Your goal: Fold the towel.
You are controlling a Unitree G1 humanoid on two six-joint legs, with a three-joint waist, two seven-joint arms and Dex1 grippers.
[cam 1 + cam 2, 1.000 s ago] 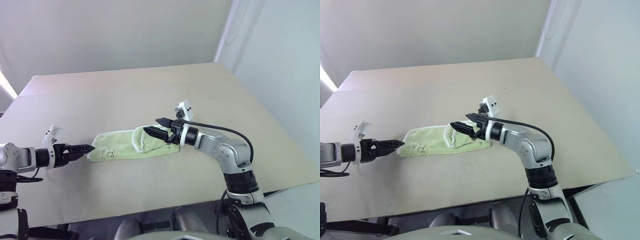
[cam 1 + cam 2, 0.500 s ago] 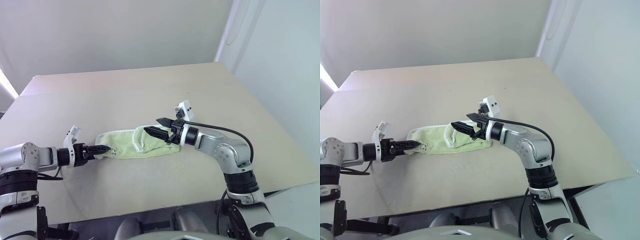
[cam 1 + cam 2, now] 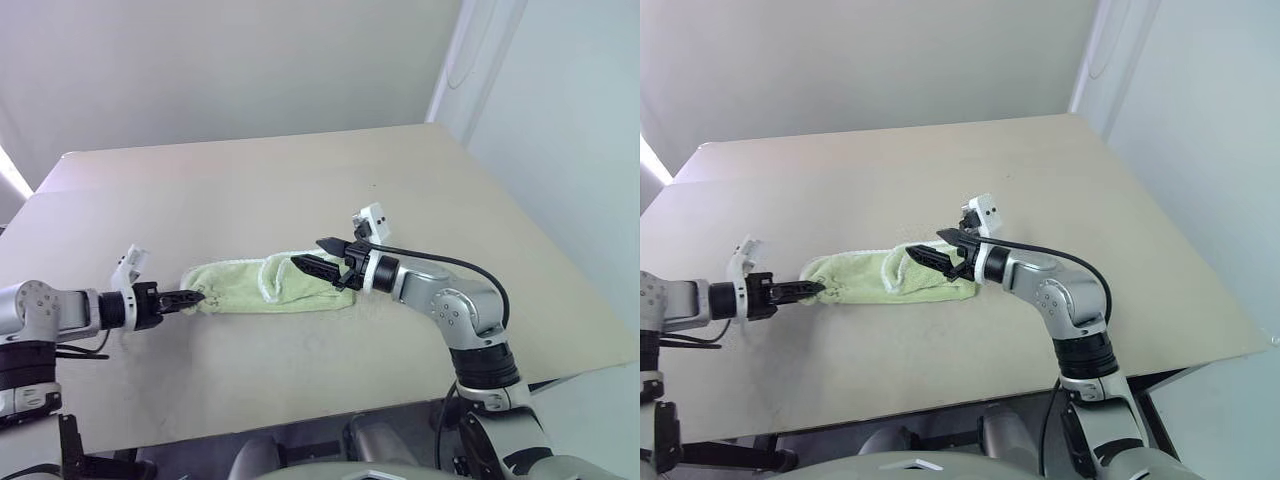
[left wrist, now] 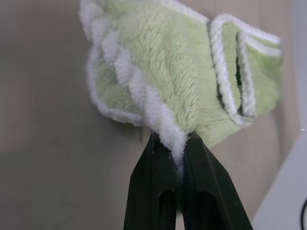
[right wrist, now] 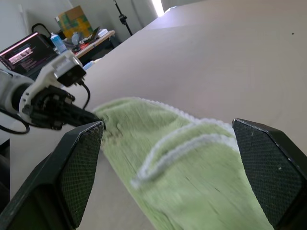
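Observation:
The towel [image 3: 270, 285] is a light lime-green terry cloth with a whitish hem. It lies as a long strip on the tan table [image 3: 300, 180], and a flap is folded over near its right end. My left gripper [image 3: 195, 297] is at the strip's left end. In the left wrist view its black fingers [image 4: 148, 187] are shut on the white hemmed edge of the towel [image 4: 158, 62]. My right gripper [image 3: 308, 253] hovers open just above the right end. In the right wrist view its fingers [image 5: 81, 158] stand wide on either side of the towel [image 5: 192, 191].
The table's front edge [image 3: 330, 405] runs well below the towel, and its right edge slants away beside a pale wall. Bare tabletop stretches behind the towel. Beyond the table's far-left side stands a desk with a box [image 5: 74, 21] and a screen.
My left gripper went from open beside the towel's left end to shut on its hem. It has lifted that end slightly. The right gripper has stayed in place, open.

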